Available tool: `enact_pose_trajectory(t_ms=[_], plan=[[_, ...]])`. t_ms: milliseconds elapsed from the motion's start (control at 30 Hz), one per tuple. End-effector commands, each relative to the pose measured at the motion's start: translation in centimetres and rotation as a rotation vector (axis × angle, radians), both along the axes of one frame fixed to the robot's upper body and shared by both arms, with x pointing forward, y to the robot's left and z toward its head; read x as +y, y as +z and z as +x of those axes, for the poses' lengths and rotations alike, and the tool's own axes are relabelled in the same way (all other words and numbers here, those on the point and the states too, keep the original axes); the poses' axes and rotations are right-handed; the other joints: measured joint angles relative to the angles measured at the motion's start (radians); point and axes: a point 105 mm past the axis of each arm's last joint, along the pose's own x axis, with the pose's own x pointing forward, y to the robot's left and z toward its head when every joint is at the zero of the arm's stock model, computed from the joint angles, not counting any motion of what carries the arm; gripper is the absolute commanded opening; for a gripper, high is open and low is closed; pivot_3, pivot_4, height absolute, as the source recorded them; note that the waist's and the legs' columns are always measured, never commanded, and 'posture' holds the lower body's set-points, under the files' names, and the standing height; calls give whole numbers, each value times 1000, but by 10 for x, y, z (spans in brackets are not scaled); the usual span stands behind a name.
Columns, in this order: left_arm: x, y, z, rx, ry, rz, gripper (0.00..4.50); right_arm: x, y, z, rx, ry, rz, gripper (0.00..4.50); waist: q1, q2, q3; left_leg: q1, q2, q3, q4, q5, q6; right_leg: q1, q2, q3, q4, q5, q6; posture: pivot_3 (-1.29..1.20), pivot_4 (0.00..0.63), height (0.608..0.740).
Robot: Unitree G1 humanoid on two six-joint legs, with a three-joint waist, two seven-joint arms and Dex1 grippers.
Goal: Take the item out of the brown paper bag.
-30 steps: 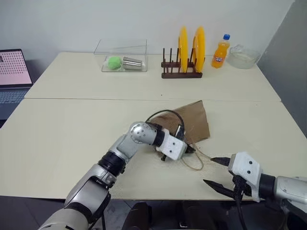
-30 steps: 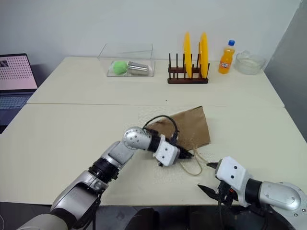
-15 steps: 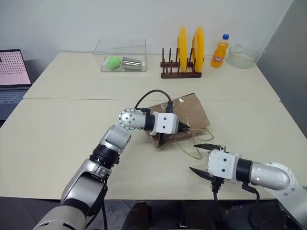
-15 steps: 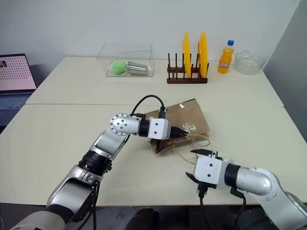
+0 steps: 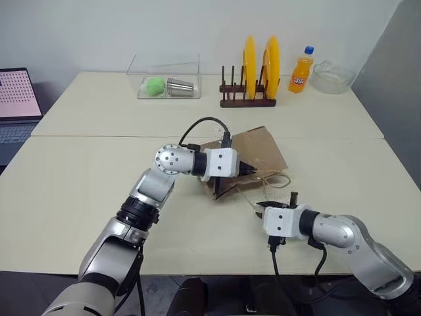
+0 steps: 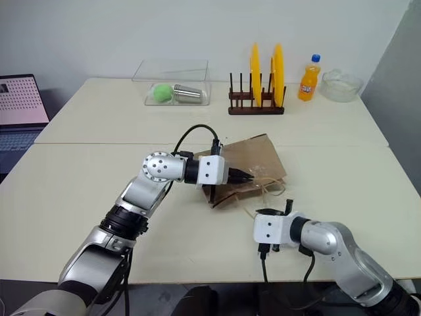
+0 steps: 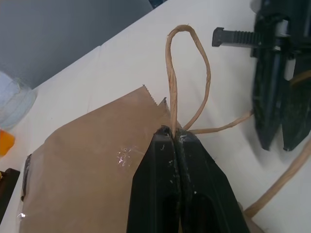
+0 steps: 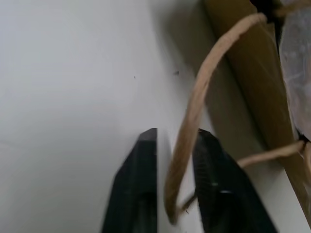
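Currently the left (image 7: 176,132) pincer is clamped on a cord handle (image 7: 188,77) of the brown paper bag (image 5: 253,155), and the right is still closing around a cord handle; item extraction remains.

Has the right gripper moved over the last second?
Yes. The right gripper has come in from the table's near right edge toward the brown paper bag, and its fingers are closing around a cord handle.
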Motion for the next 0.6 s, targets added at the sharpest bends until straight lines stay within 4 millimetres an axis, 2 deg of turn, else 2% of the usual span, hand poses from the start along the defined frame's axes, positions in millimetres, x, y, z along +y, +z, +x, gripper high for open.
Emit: enact_pose_trajectory(t_ms=[33,400,600], plan=[[0,31,2,-52,22,-71,0,4,2,-6,-45,42,-26,47,0,0,0,0,0,0,0,0,0,0,0,0,0,0,0,0,150,740],[7,77,18,-55,148,-151,0,10,-11,-15,5,128,-107,47,0,0,0,0,0,0,0,0,0,0,0,0,0,0,0,0,150,740],[15,91,29,-68,223,-192,0,15,-20,-22,43,168,-125,47,0,0,0,0,0,0,0,0,0,0,0,0,0,0,0,0,150,740]])
